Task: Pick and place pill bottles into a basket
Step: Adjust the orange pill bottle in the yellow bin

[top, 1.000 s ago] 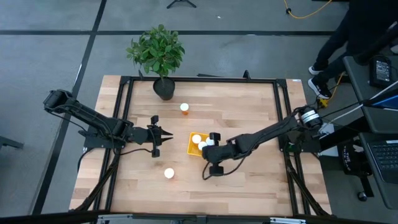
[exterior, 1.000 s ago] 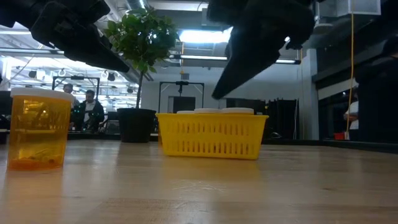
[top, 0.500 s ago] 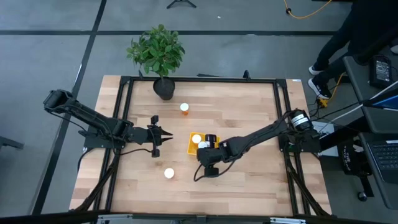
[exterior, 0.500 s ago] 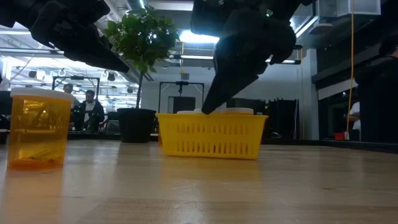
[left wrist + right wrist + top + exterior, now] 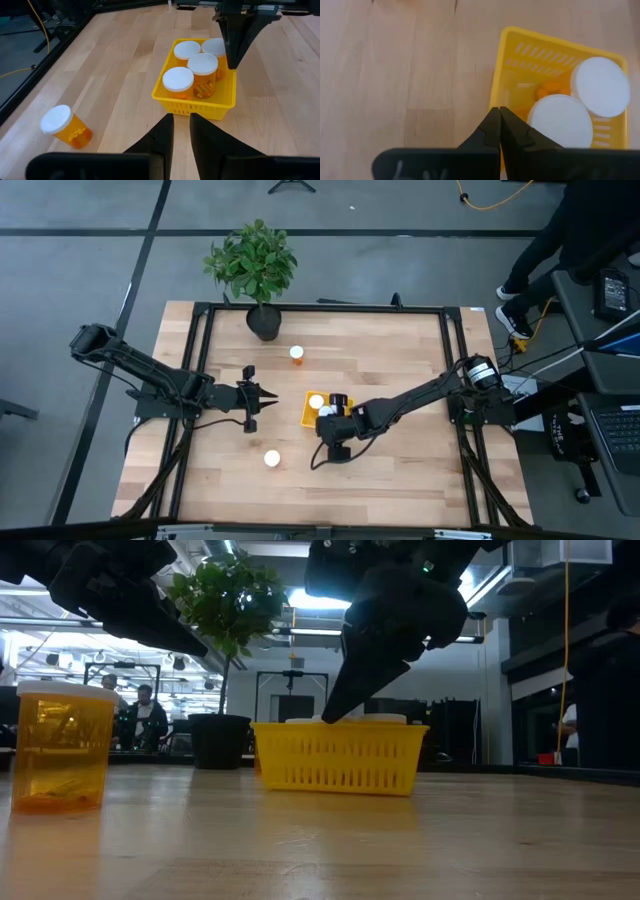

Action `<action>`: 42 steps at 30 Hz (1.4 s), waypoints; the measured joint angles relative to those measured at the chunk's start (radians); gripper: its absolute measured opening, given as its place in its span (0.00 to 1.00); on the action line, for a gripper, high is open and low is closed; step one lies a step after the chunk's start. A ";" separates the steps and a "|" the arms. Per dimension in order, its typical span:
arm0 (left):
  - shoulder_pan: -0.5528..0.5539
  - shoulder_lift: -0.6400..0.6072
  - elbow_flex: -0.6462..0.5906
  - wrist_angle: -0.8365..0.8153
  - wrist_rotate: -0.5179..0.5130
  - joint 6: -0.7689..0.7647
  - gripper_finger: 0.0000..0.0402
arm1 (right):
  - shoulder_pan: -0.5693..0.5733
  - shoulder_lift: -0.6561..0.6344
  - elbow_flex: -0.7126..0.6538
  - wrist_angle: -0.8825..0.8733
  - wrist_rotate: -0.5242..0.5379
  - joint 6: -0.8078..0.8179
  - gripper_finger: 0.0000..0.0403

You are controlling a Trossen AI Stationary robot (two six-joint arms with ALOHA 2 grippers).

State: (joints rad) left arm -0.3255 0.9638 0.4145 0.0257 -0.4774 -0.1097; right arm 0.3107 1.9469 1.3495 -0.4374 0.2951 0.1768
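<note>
Right end effector (image 5: 330,712) tilted over basket (image 5: 340,756)

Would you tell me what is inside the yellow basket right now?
The left wrist view shows four pill bottles standing upright in the basket, white caps up. The shut right tool hangs over one wall, partly covering one bottle; the basket floor is hidden.
</note>
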 joint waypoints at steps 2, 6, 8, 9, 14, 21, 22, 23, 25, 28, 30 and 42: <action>0.000 0.000 0.000 0.000 0.000 0.000 0.15 | -0.001 0.000 0.000 0.000 0.000 -0.001 0.00; 0.000 0.000 0.000 0.000 0.000 0.000 0.15 | 0.000 0.000 0.000 -0.012 0.041 -0.002 0.00; 0.000 0.000 0.000 0.000 0.000 0.000 0.15 | 0.000 0.000 0.000 -0.021 0.058 -0.003 0.00; 0.000 0.000 0.000 0.000 0.000 0.000 0.15 | 0.000 0.000 0.000 -0.021 0.063 -0.002 0.00; 0.000 0.000 0.000 0.000 0.000 0.000 0.15 | 0.000 0.000 0.000 -0.022 0.065 -0.002 0.00; 0.000 0.000 0.000 0.000 0.000 0.000 0.15 | 0.000 0.000 0.000 -0.050 0.111 0.002 0.00; 0.000 0.000 0.000 0.000 0.000 0.000 0.15 | 0.000 0.000 0.000 -0.051 0.118 0.002 0.00; 0.000 0.000 0.000 0.000 0.000 0.000 0.15 | 0.000 0.000 0.000 -0.050 0.125 0.002 0.00; 0.000 0.000 0.000 0.000 0.000 0.000 0.15 | 0.000 0.000 0.000 -0.052 0.133 0.003 0.00; 0.000 0.000 0.000 0.000 0.000 0.000 0.15 | 0.000 0.000 -0.001 -0.053 0.135 0.002 0.00; 0.000 0.000 0.000 0.000 0.000 0.000 0.15 | 0.000 0.000 -0.001 -0.053 0.134 0.002 0.00; 0.000 0.000 0.000 0.000 0.000 0.000 0.15 | -0.024 0.000 -0.001 -0.072 0.145 0.005 0.00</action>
State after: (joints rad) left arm -0.3252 0.9638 0.4145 0.0261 -0.4774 -0.1101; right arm 0.2871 1.9469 1.3483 -0.5090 0.4398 0.1823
